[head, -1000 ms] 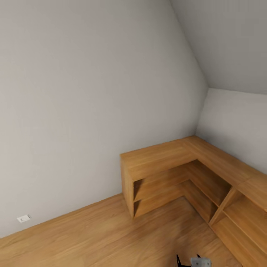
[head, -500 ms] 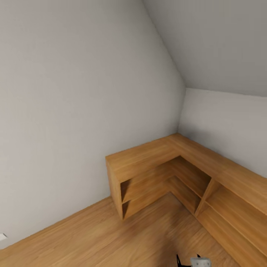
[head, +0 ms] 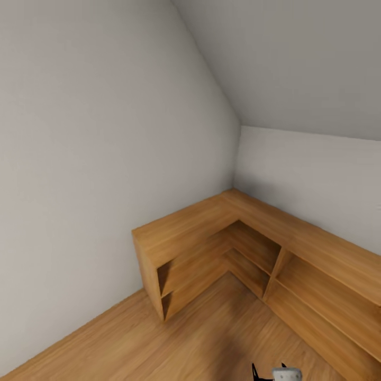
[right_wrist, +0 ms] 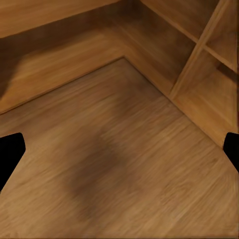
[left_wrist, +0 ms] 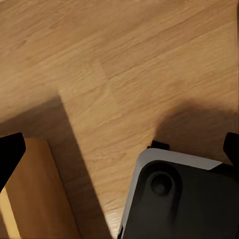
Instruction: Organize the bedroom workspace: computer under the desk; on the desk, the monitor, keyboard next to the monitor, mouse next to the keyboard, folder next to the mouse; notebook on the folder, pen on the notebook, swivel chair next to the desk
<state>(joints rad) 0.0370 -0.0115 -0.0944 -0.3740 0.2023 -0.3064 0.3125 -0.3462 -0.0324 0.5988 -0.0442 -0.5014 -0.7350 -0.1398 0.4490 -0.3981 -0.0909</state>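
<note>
at the far corner of the bedroom, where the grey walls meet under a sloped ceiling, a low l-shaped wooden shelf unit sits on the light wood plank floor. one arm of the unit runs along the left wall and the other along the far wall toward the right, each with open shelves facing the room, and nothing lies on its top or in the shelves that can be seen. at the near edge of the head view, right of centre, a small dark and grey bit of the robot pokes into sight. the left wrist camera looks down on floor planks, a wooden edge and a black, white-rimmed part of the robot's body; the left gripper has its dark fingertips at opposite sides of the picture, spread wide with nothing between them. the right wrist camera looks at the floor and the shelf corner; the right gripper is likewise spread wide and holds nothing, its fingertips far apart.
</note>
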